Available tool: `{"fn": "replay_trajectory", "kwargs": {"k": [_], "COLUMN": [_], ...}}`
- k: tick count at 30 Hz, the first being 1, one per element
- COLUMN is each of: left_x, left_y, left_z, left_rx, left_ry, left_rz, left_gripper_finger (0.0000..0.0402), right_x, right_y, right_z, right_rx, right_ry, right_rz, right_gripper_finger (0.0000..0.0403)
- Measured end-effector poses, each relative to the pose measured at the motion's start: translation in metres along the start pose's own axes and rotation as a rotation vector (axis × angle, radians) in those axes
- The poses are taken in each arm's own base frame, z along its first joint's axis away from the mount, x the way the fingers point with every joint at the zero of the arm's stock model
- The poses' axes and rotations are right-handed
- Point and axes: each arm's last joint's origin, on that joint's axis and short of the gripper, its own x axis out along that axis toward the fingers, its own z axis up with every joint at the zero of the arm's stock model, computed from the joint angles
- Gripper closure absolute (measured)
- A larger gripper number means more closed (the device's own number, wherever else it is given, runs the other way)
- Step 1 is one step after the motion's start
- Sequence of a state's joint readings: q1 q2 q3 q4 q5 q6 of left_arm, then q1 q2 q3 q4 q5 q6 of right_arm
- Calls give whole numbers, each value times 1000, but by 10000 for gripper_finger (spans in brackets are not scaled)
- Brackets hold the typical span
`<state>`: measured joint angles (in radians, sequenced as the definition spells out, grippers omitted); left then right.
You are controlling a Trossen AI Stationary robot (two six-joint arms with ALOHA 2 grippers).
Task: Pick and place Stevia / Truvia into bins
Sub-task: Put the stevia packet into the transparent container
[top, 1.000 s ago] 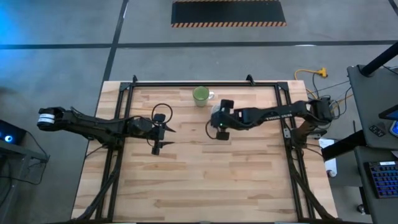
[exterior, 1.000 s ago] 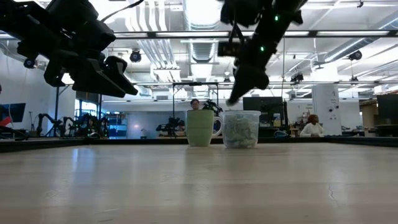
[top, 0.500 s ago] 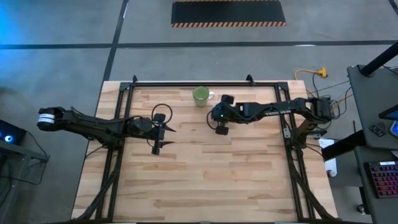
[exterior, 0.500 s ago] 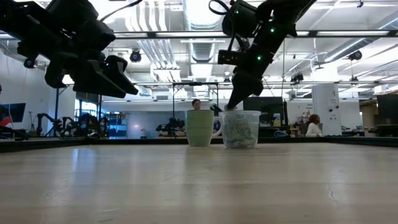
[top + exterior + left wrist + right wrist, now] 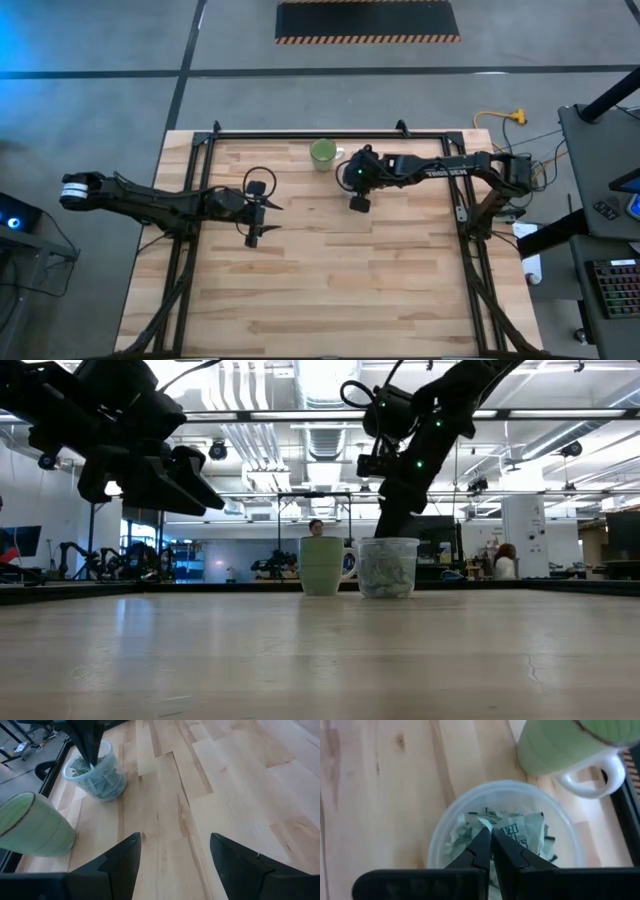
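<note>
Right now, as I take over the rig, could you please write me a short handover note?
Right gripper: jaws shut, tip down at the mouth of the clear cup, among the sachets; whether it grips one cannot be told.
Left gripper: jaws open, empty, hovering over bare table on the left side.
Things: the cup stands beside a green mug near the table's far edge and holds a heap of green-and-white sachets.
Done: no loose sachets show on the table.
Left: check what the right gripper holds, then lift it clear.
</note>
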<state>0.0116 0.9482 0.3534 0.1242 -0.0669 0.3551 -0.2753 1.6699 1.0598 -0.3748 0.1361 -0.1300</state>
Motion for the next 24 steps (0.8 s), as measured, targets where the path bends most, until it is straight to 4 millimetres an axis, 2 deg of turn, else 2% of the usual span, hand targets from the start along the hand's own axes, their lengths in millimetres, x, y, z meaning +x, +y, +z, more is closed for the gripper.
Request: {"fn": "replay_trajectory", "kwargs": {"k": [10, 19, 24], "left_x": [0, 0, 0], "left_y": [1, 1, 1], "left_z": [2, 2, 2], "left_rx": [0, 0, 0], "left_ry": [-15, -18, -18], "left_rz": [8, 9, 9], "left_gripper_finger": [180, 180, 180], "right_x": [7, 6, 6], "right_y": [0, -2, -2], "right_z": [-14, -9, -9], "right_rx": [15, -5, -19], "right_ry": [40, 9, 11], "right_rz": [56, 51, 19], "right_gripper_finger": [394, 393, 368]}}
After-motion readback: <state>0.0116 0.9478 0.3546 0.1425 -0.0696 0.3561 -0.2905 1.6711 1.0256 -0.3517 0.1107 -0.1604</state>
